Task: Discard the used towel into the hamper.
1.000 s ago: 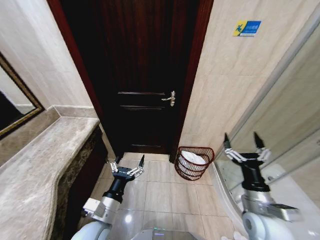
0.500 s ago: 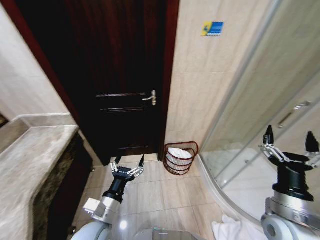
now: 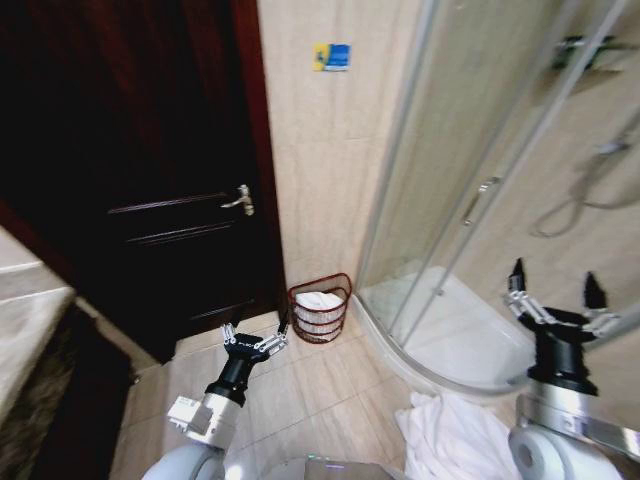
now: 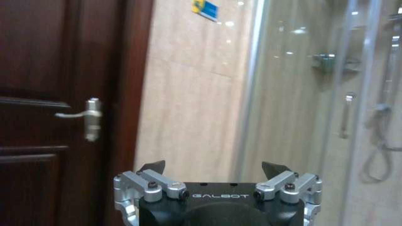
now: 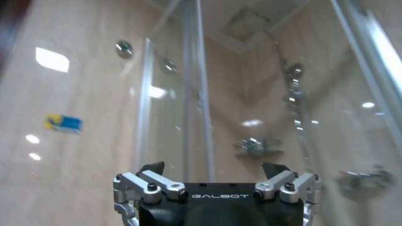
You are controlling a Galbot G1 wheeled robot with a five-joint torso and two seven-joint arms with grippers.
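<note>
Low beside hamper (image 3: 320, 313) | left pincer (image 3: 255, 334) raised, spread | right pincer (image 3: 553, 290) upright, spread

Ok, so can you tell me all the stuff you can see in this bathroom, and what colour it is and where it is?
hamper: one, dark red wire, on the floor against the wall between the door and the shower, something white inside
towel: one, white, crumpled on the floor tiles by the shower's curved edge, near the robot's right side
door: one, dark brown wood, shut, left of the hamper
door handle: one, silver, on the door
sticker: one, blue and yellow, high on the beige wall
shower: one, glass, on the right
counter: one, brown stone, far left
left hand: one, silver and black, open, empty, raised over the floor
right hand: one, silver and black, open, empty, raised by the shower
</note>
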